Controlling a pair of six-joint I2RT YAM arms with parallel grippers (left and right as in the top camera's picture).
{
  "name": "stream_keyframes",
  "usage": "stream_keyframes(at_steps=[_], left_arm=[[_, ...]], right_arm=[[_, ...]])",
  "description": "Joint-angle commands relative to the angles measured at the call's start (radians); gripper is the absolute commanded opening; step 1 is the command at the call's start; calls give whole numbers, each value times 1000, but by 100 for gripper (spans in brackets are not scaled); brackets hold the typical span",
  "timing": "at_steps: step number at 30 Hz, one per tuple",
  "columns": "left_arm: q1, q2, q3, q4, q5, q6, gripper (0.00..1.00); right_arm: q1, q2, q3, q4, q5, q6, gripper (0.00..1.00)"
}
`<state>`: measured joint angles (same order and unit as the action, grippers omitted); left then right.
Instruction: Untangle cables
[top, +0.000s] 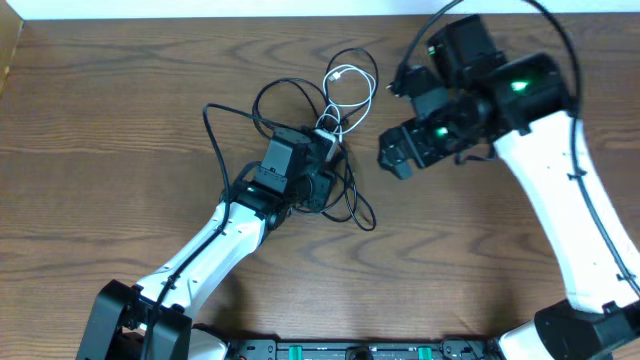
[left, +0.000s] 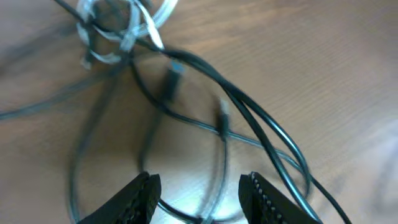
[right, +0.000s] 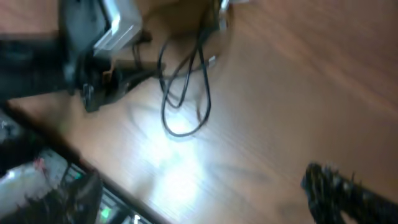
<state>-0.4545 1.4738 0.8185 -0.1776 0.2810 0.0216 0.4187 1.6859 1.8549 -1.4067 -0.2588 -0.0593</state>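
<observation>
the left claw (left: 199, 190) stands partly open low over the tabletop (left: 336, 56), a strand of the black cables (left: 249, 107) lying loose below its jaws; its arm (top: 215, 235) slants away behind it. the right claw (top: 395, 152) hangs wide open, holding nothing, apart on the tangle's other side. the black cables loop around the left claw, the white cable (left: 149, 31) bunched just beyond.

Robot lab, wood-grain table (top: 110, 150), left arm (top: 215, 235), right arm (top: 550, 190)
</observation>
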Motion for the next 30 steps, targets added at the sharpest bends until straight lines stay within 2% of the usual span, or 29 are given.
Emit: stream_keyframes(at_steps=[1, 5, 6, 8, 9, 12, 17, 22, 30], left_arm=[[-2, -5, 4, -40, 124, -1, 42], [-2, -6, 4, -105, 176, -1, 38], [-2, -6, 4, -129, 200, -2, 38], [-2, -6, 4, -153, 240, -14, 37], [-2, -6, 4, -175, 283, -42, 37], [-7, -6, 4, -204, 346, -55, 36], [-64, -6, 4, -209, 341, -57, 36], [-143, -6, 4, -216, 237, -62, 36], [-174, -6, 4, -214, 193, -61, 36]], right_arm=[[2, -8, -95, 121, -2, -10, 99], [2, -2, -253, 421, -3, -9, 98], [2, 5, -311, 544, -3, 4, 95], [2, 19, -360, 666, -3, 26, 89], [2, 43, -384, 765, -3, 50, 84], [2, 103, -386, 880, -3, 127, 77], [3, 232, -385, 1051, -22, 227, 80], [7, 360, -385, 1195, -66, 232, 83], [11, 416, -385, 1206, -54, 250, 84]])
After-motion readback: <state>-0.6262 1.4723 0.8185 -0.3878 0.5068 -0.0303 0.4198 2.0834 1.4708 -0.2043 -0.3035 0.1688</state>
